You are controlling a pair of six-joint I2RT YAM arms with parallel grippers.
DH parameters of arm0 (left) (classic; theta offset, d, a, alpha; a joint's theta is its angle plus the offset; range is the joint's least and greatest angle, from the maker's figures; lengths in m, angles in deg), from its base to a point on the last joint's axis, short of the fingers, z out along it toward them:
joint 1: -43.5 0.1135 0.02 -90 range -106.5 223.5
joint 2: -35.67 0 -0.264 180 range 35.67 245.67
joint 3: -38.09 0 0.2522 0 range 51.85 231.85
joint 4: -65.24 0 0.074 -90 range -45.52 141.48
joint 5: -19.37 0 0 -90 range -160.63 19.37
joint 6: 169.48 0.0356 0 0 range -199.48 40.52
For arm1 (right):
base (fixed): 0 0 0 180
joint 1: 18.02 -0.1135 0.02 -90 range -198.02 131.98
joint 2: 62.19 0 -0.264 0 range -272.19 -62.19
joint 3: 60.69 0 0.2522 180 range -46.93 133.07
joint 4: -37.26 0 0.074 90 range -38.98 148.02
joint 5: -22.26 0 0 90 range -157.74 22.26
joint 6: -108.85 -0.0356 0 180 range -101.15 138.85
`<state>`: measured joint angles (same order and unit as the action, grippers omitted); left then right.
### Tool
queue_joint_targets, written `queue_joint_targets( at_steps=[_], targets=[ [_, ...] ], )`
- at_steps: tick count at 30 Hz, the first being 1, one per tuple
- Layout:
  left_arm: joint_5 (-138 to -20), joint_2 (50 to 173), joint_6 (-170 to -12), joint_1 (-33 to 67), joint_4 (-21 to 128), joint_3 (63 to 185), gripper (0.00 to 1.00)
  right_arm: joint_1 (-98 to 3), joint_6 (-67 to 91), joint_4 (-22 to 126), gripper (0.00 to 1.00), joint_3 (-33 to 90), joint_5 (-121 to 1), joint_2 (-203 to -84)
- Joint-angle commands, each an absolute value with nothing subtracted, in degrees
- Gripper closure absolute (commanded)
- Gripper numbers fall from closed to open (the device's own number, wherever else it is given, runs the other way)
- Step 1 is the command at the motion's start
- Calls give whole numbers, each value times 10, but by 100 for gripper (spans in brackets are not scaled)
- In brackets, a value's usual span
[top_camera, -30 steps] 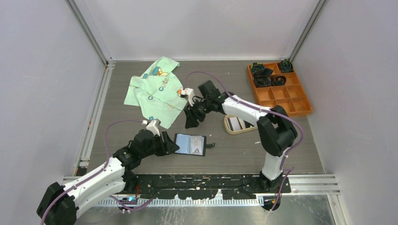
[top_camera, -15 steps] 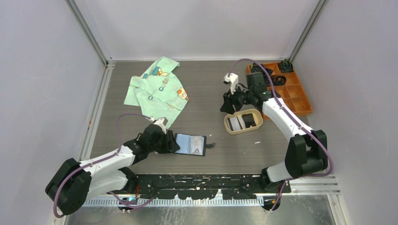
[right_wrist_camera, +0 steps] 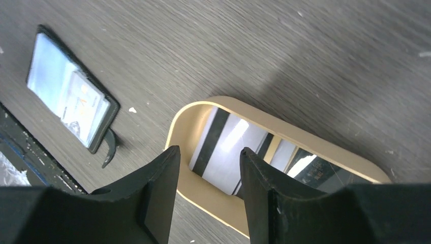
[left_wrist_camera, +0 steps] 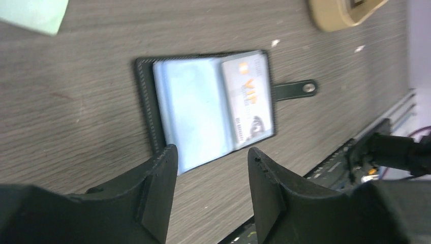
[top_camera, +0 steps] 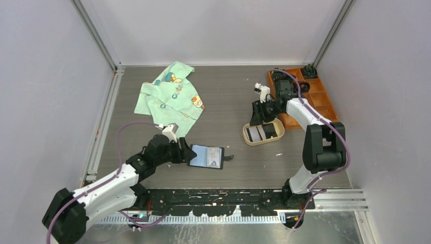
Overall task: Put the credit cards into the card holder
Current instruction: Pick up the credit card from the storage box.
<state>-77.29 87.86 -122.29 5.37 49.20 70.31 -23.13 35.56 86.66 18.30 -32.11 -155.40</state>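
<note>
Centre: card holder (top_camera: 207, 156), open, one card (left_wrist_camera: 249, 101) in. Right of it: tray (right_wrist_camera: 184, 124), more cards (right_wrist_camera: 218, 147) awaiting you. Your left gripper (left_wrist_camera: 212, 155), right gripper (right_wrist_camera: 209, 152): jaws apart, empty.

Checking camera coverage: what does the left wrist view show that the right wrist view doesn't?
Only left wrist: a corner of the green cloth, and readable lettering on the VIP card. Only right wrist: the credit cards lying inside the beige tray. Both: the open card holder with one card in it, and the tray's rim.
</note>
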Motion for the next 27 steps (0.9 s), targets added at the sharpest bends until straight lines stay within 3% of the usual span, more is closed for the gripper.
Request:
queue_joint_targets(
  at_steps=[1,10,21,27],
  targets=[
    [-773,797,-1215,57,499,699,44,-221,301,869,47,195,-383,-1558],
    [-841,760,-1279,58,639,660,35,-210,302,921,47,219,-396,-1618],
    [-932,985,-1321,56,819,721,42,-207,305,968,49,242,-361,-1666],
    [-932,1079,-1314,36,842,776,43,-205,305,985,51,243,-340,-1683]
  ],
)
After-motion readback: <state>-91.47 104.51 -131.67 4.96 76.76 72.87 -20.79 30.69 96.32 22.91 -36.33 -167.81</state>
